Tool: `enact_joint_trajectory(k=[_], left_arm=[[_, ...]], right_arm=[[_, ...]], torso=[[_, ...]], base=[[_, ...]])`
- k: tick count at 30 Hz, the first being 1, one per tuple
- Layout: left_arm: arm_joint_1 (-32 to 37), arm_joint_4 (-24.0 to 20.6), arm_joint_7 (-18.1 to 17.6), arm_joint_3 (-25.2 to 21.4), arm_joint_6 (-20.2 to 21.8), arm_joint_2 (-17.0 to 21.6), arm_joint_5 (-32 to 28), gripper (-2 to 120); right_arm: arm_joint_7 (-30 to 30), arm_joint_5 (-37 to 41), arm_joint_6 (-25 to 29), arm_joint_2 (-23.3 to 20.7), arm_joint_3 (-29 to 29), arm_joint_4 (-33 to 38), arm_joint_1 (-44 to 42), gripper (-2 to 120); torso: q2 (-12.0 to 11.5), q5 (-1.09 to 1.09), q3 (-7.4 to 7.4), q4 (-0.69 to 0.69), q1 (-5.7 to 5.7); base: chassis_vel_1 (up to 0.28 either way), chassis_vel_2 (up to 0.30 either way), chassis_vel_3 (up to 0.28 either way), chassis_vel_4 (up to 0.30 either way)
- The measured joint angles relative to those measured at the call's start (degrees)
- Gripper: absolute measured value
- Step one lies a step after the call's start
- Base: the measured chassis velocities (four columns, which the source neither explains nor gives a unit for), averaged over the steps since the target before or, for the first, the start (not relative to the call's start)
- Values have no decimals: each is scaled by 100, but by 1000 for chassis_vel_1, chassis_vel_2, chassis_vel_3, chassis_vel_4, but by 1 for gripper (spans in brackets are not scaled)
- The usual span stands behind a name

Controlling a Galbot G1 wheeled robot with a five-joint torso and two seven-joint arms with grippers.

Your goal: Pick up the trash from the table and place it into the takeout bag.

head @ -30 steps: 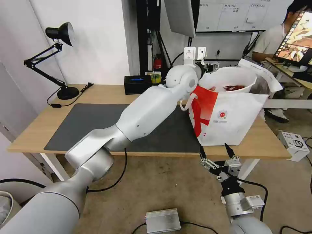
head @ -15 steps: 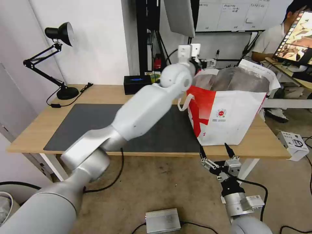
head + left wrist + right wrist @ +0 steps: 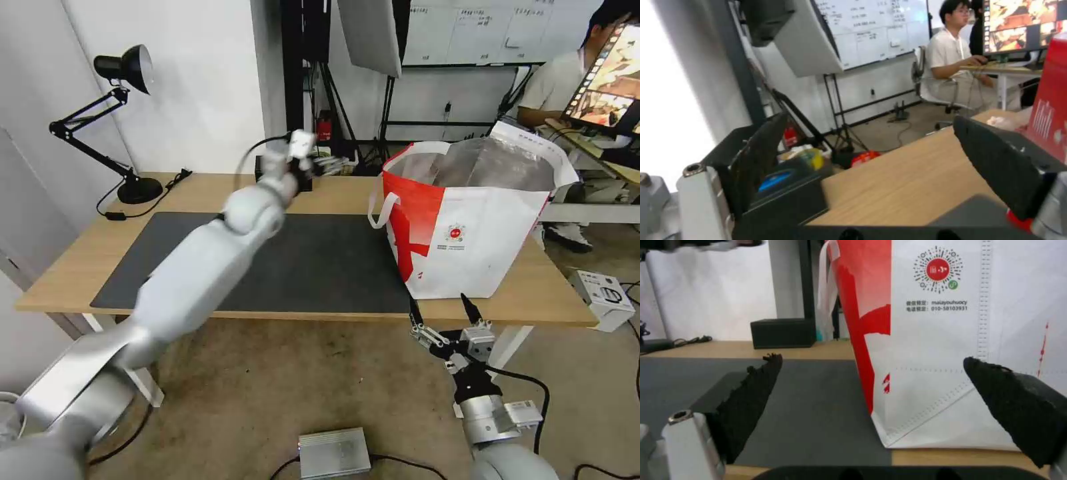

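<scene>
Hovering near the surface's (image 3: 200, 193) far edge, the left gripper (image 3: 327, 164) has jaws released and empty; the takeout bag (image 3: 467, 233) stands at the right end. The right gripper (image 3: 445, 315) waits below the front edge, jaws released.

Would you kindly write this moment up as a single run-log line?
left hand: open, empty, above table rear, beside takeout bag | right hand: open, parked below table front edge | mat: no trash seen

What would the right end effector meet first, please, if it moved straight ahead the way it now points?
Most likely the takeout bag. The right end effector, open and empty, sits just off the table's near edge, and the bag's white front wall and red corner lie directly ahead of its fingers, though the exact gap is unclear.
</scene>
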Motion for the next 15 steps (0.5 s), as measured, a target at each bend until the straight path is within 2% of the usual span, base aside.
enact_joint_trajectory(k=[2, 3, 6, 7, 9, 10, 12, 13, 15], left_arm=[[548, -429, -8, -472, 29, 220, 35, 100], [548, -429, -8, -472, 29, 220, 35, 100], [1281, -971, -167, -963, 174, 435, -69, 100], [1281, -971, -167, -963, 174, 435, -69, 100], [1791, -1360, -207, -1269, 233, 530, -98, 100], [1791, -1360, -207, -1269, 233, 530, -98, 100], [2241, -1693, -220, -1574, 317, 558, -103, 100], [2241, -1693, -220, -1574, 317, 558, -103, 100], [2861, -2049, -218, -1995, 350, 524, -44, 100]], right_arm=[[0, 0, 0, 0, 0, 0, 0, 100], [0, 0, 0, 0, 0, 0, 0, 100], [0, 0, 0, 0, 0, 0, 0, 100], [0, 0, 0, 0, 0, 0, 0, 100], [0, 0, 0, 0, 0, 0, 0, 100], [0, 0, 0, 0, 0, 0, 0, 100], [1, 0, 0, 0, 1, 0, 0, 100], [1, 0, 0, 0, 1, 0, 0, 100], [0, 0, 0, 0, 0, 0, 0, 100]], torso=[[0, 0, 0, -1, 0], [0, 0, 0, -1, 0], [0, -1, -1, 1, 0], [0, -1, -1, 1, 0], [0, 2, -1, -1, 0], [0, 2, -1, -1, 0], [0, 3, 0, -3, 0], [0, 3, 0, -3, 0], [0, 2, -1, -2, -1]], base=[[0, 0, 0, 0], [0, 0, 0, 0], [0, 0, 0, 0], [0, 0, 0, 0], [0, 0, 0, 0], [0, 0, 0, 0], [0, 0, 0, 0], [0, 0, 0, 0], [0, 0, 0, 0]])
